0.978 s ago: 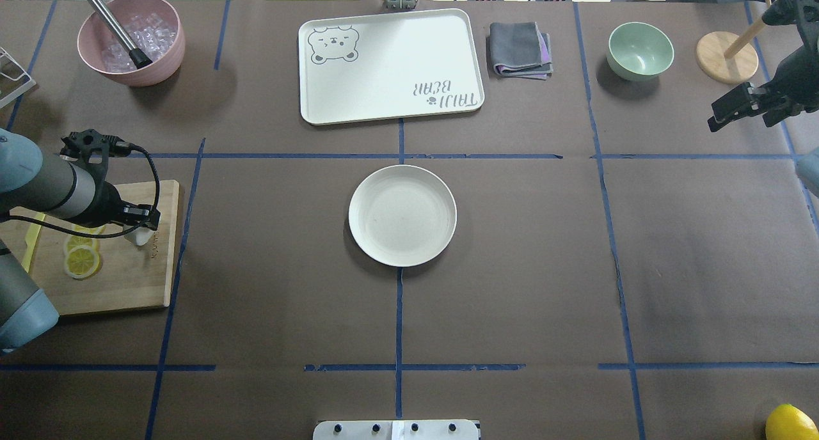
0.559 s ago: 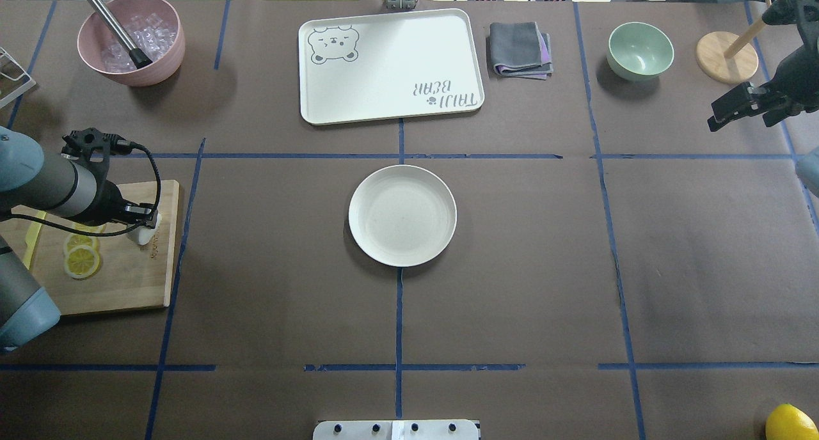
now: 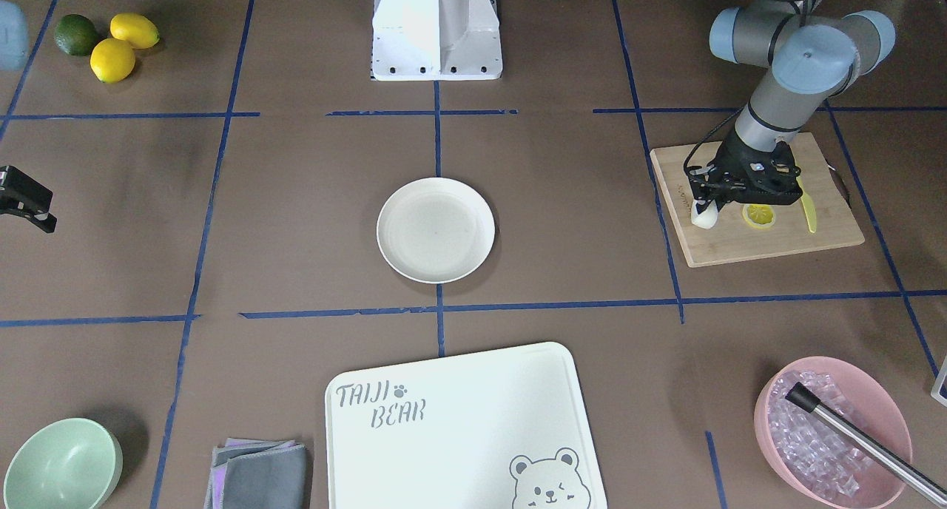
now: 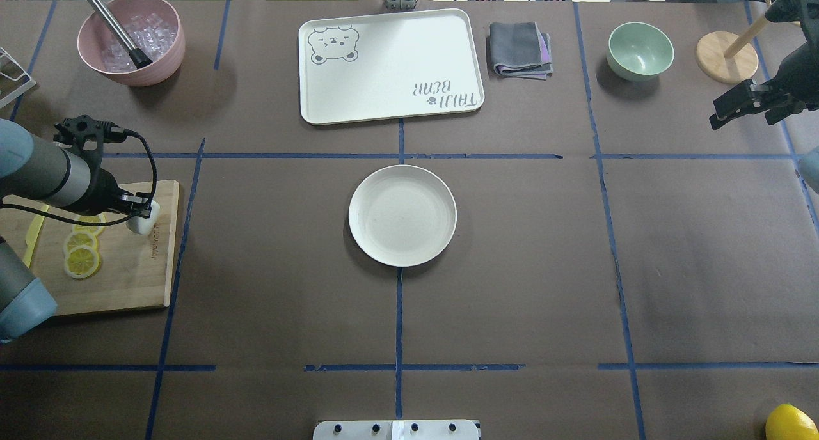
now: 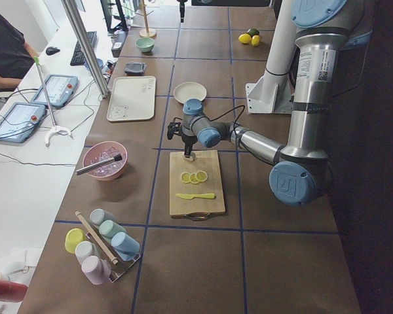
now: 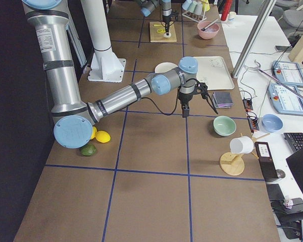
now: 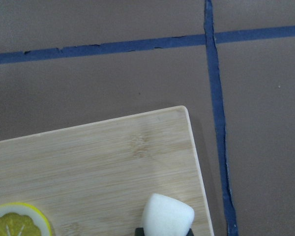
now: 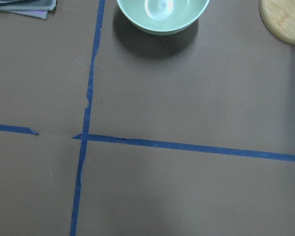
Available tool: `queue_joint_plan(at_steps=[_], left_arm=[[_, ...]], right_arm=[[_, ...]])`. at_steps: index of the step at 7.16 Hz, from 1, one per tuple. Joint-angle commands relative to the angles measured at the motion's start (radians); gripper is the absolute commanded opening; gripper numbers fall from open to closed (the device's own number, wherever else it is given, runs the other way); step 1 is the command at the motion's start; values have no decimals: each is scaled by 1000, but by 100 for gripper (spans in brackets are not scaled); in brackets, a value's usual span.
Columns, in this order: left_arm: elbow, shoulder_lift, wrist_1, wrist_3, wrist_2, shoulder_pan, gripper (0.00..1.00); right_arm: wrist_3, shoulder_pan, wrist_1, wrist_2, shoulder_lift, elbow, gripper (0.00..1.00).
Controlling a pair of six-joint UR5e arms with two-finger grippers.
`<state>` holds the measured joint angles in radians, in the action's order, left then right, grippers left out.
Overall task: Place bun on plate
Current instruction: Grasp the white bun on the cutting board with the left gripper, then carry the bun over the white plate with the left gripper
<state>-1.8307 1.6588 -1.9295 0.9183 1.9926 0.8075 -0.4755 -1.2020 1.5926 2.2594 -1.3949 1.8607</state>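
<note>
Opposed steep views, shared plate (image 4: 402, 215)

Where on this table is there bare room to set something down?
In the overhead view, the widest bare stretch lies right of the plate, bounded by the green bowl and the whole lemon. The strip between plate and cutting board is free too. The board itself is crowded: lemon slices, and the bun in the left pincer.

pink ice bowl (image 4: 171, 48), green bowl (image 4: 640, 51), folded cloth (image 4: 519, 48)
</note>
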Motion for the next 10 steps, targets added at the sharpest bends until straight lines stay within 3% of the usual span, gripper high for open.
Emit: queue_joint_plan(at_steps=[1,3,6,7,10], left_arm=[[-79,156,302,4,-1,24,30],[-82,319,449,133,-2,13,30],[-11,568,538,428,-32,-170,30],[84,661,538,500,-126,-245,30],[386,893,518,599,-222,-310,30]], right_arm=[[0,-11,0,2,-4,0,100],[11,-30,-2,3,-18,0,100],[131,-85,-11,2,-73,-9,100],[196,-123,-11,3,-93,-27,100],[438,-270,-11,63,-104,-167,100]])
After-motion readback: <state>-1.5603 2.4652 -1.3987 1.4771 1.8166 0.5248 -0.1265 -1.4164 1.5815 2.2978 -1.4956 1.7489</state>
